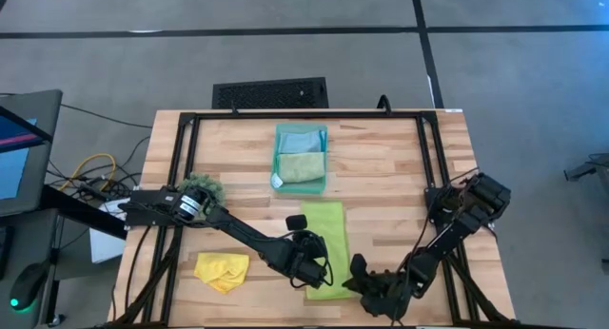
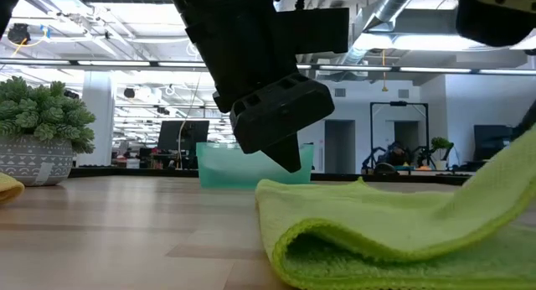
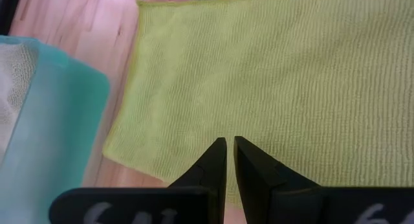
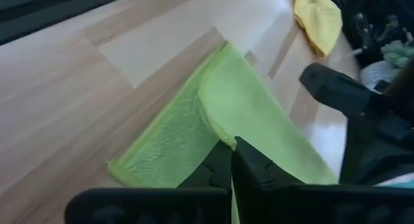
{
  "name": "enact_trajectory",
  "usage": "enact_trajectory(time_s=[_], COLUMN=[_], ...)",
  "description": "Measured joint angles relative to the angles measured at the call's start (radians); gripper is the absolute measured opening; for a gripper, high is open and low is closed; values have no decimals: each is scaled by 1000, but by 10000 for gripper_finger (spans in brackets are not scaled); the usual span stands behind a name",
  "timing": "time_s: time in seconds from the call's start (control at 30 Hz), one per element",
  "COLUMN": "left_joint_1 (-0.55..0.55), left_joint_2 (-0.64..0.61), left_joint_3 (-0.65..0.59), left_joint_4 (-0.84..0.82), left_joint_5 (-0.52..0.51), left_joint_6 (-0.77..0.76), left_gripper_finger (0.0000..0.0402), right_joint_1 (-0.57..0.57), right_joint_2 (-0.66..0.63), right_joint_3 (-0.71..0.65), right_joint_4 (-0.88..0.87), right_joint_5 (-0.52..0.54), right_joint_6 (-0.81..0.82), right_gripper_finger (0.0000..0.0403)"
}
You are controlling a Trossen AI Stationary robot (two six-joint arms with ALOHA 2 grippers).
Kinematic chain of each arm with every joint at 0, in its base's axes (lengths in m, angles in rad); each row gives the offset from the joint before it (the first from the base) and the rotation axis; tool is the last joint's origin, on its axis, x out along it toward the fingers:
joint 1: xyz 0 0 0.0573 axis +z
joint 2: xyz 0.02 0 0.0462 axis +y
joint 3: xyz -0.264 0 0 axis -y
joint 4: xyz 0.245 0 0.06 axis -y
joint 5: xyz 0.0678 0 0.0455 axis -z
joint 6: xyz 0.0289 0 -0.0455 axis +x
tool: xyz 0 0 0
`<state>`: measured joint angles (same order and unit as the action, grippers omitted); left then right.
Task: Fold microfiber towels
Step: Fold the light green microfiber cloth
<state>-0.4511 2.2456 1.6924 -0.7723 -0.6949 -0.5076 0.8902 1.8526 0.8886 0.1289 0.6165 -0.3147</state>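
Observation:
A lime green towel (image 1: 324, 241) lies as a long strip on the table's near middle. My right gripper (image 1: 360, 276) is shut on it at its near right side. My left gripper (image 1: 310, 264), also shut, points slantwise down over the strip's left half (image 3: 259, 75). A yellow towel (image 1: 222, 270) lies crumpled at the near left. A light blue towel (image 1: 301, 139) and a pale sage green one (image 1: 303, 166) lie in the teal tray (image 1: 277, 182). My left gripper has its shut fingertips (image 3: 218, 149) a little above the lime towel, near its left edge; they do not touch it. My right gripper pinches the lime towel's near right corner (image 4: 223, 140) between its two fingers, coming slantwise down from the table's right. That corner is raised off the table and the cloth slopes up to it (image 2: 502, 173). The rest lies on the wood, with a rounded fold (image 2: 289, 244) at the near end.
A dark green plant in a patterned pot (image 1: 202, 186) stands at the left, beside my left arm. A black frame (image 1: 304, 114) runs along the table's far and side edges. Bare wood (image 1: 400, 167) lies to the right of the tray.

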Motion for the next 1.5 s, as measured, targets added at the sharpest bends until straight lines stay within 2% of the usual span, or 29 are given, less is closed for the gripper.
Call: enact_trajectory(time_s=[0.2,0.43,0.63,0.7,0.9,1.07,1.2,1.4,1.5], left_joint_1=[0,0,0,0,0,2,5,19,28], left_joint_2=[0,0,0,0,0,0,0,1,0], left_joint_3=[0,0,0,0,0,0,-5,-95,-129], left_joint_4=[-35,-63,-64,-64,-62,-59,-44,101,118], left_joint_5=[-32,-47,-48,-46,-20,-20,-25,7,11], left_joint_6=[-12,-37,-39,-39,-50,-56,-55,9,2], left_gripper_finger=[22,22,22,22,22,22,22,22,22], right_joint_1=[22,52,70,73,57,35,28,28,28], right_joint_2=[0,0,0,0,0,0,0,0,0], right_joint_3=[45,99,146,150,150,150,150,150,150], right_joint_4=[-69,-118,-275,-300,-318,-326,-342,-343,-343], right_joint_5=[64,70,84,52,-136,-209,-226,-226,-226], right_joint_6=[0,13,78,96,170,217,237,239,239], right_gripper_finger=[5,21,11,9,20,18,15,20,19])
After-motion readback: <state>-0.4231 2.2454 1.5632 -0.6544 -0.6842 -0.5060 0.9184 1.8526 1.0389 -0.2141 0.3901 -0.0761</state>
